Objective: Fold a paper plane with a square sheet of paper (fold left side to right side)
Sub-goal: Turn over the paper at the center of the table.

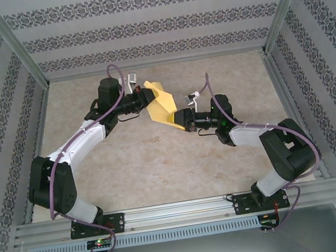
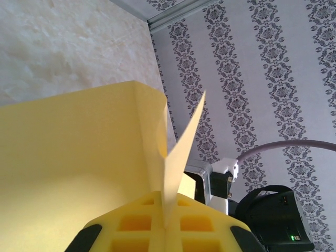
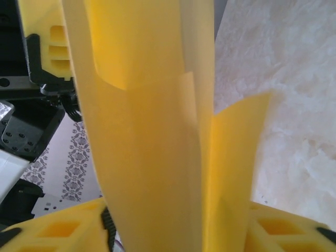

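The left gripper (image 1: 144,98) is reaching in from the left toward the far middle of the tabletop (image 1: 161,164). Its jaws are pressing together on the sheet of paper (image 1: 162,102), which is hanging in the air above the tabletop between the two arms. In the left wrist view the yellow fingers (image 2: 131,226) are pinching a thin upright fold of the sheet, with a broad flat panel spreading out beside it and a narrow pointed flap rising next to that. The sheet is showing several folds, its layers lying over one another, and in the top view one corner is pointing toward the far side. The right gripper (image 1: 181,119) is meeting the near right end of the sheet from the right and is touching it there. In the right wrist view its yellow fingers (image 3: 52,231) are standing on either side of the folded layers, with the paper running up between them. These jaws are sitting partly apart, and whether they are actually squeezing the sheet I cannot tell. Patterned walls (image 1: 142,29) are enclosing the tabletop on the far, left and right sides.
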Tool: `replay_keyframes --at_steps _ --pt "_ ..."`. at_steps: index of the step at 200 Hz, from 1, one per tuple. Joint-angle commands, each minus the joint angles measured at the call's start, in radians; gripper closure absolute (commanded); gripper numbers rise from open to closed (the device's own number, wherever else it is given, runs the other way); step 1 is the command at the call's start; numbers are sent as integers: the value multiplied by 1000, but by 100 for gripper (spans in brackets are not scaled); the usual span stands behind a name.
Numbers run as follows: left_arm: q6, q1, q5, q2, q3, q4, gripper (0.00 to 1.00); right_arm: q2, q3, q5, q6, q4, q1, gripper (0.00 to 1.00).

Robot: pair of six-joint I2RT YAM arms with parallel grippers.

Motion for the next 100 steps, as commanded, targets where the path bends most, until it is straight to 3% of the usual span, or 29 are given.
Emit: replay_keyframes --at_steps 1,55,74,88,100 --pt "-18 3 14 -29 -17 38 100 -5 18 -7 -13 39 -1 55" --pt "1 11 0 -17 -22 12 98 -81 12 28 -137 -147 -12 87" --pt "24 16 -4 -13 -23 -16 78 -124 19 58 -208 -267 -14 96" --pt "60 22 -14 -20 -25 -59 57 -161 34 93 -286 -398 -13 97" --pt "107 32 -44 -39 -25 -130 48 -196 58 138 -372 -541 -13 97"
